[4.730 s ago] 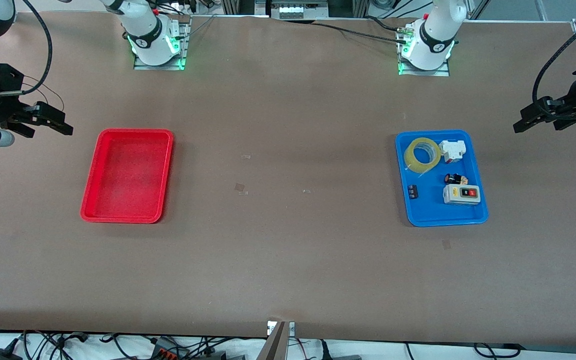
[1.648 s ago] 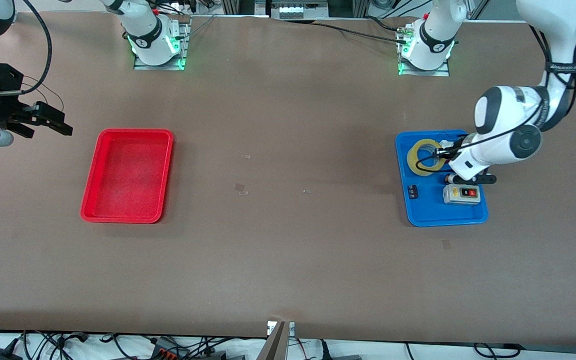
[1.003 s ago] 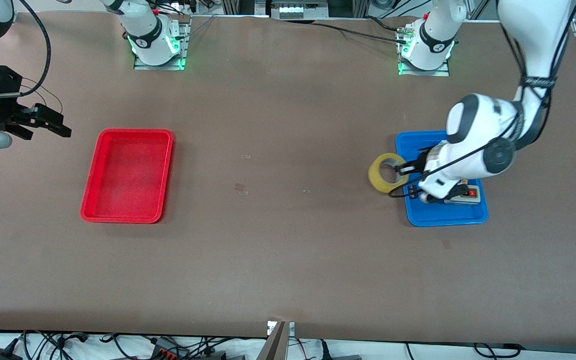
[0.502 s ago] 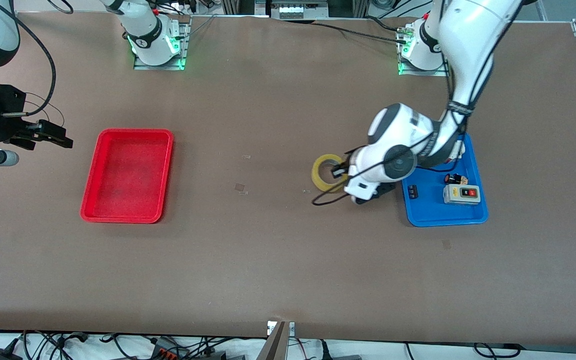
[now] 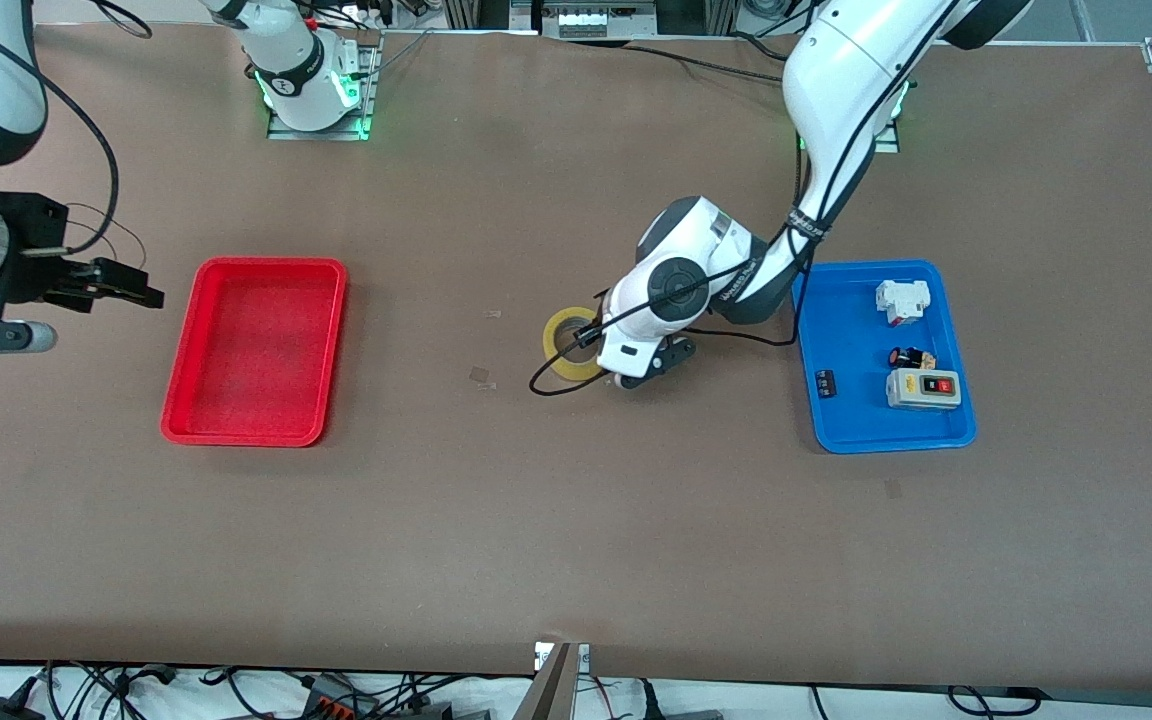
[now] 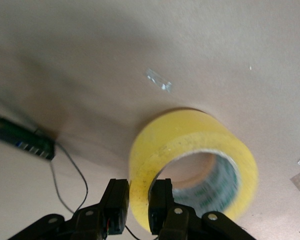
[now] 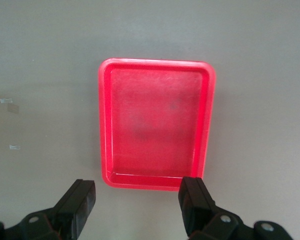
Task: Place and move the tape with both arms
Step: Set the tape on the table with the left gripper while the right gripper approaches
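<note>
The tape (image 5: 563,345), a yellow ring, is low over the middle of the table between the two trays. My left gripper (image 5: 590,337) is shut on its wall. In the left wrist view one finger (image 6: 116,205) sits outside the tape (image 6: 190,145) and the other finger (image 6: 161,200) sits inside the core. Whether the roll touches the table I cannot tell. My right gripper (image 5: 134,291) hangs open and empty at the right arm's end of the table, beside the red tray (image 5: 198,330). The right wrist view shows that gripper (image 7: 137,205) in front of the red tray (image 7: 157,64).
A blue tray (image 5: 804,340) at the left arm's end holds a white block (image 5: 903,300), a grey switch box (image 5: 923,388), a small dark part (image 5: 911,356) and a small black piece (image 5: 825,382). Bits of clear tape (image 6: 158,80) lie on the brown table.
My left arm lifted the tape out of the blue tray and carried it toward the table's middle. My right gripper drifted slightly toward the red tray, still open.
</note>
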Controlling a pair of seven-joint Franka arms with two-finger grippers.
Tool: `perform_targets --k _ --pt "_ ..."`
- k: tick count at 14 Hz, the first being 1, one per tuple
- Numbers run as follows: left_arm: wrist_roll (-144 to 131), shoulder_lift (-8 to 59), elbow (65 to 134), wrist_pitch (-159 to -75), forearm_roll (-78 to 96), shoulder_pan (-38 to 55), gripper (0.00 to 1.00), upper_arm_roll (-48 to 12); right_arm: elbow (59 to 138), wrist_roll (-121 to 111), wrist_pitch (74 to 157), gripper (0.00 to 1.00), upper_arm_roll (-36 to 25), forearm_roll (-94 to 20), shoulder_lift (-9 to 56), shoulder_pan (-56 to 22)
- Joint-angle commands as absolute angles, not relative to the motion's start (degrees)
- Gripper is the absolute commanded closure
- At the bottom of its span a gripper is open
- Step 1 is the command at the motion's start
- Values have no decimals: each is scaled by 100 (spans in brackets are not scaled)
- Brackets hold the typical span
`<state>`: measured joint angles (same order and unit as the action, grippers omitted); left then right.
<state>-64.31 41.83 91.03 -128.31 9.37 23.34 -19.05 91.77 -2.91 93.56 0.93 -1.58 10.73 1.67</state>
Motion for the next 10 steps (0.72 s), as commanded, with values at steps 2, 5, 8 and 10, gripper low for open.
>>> perform_targets --k 2,5,8,10 --pt "-6504 4061 8903 -12718 495 2312 0 -1854 8991 -343 9378 0 141 -324 1677 -114" --pt "-6495 3535 8912 -12026 343 2032 0 -1793 8650 -352 9623 0 228 -1202 2266 -246" --pt "-6425 3042 8921 -11270 53 1496 0 -1819 8271 -282 9905 0 220 -1274 2802 -806" --pt "-6154 2849 8938 -11075 18 1162 0 -1837 8244 104 10001 0 220 -1257 3022 -1159"
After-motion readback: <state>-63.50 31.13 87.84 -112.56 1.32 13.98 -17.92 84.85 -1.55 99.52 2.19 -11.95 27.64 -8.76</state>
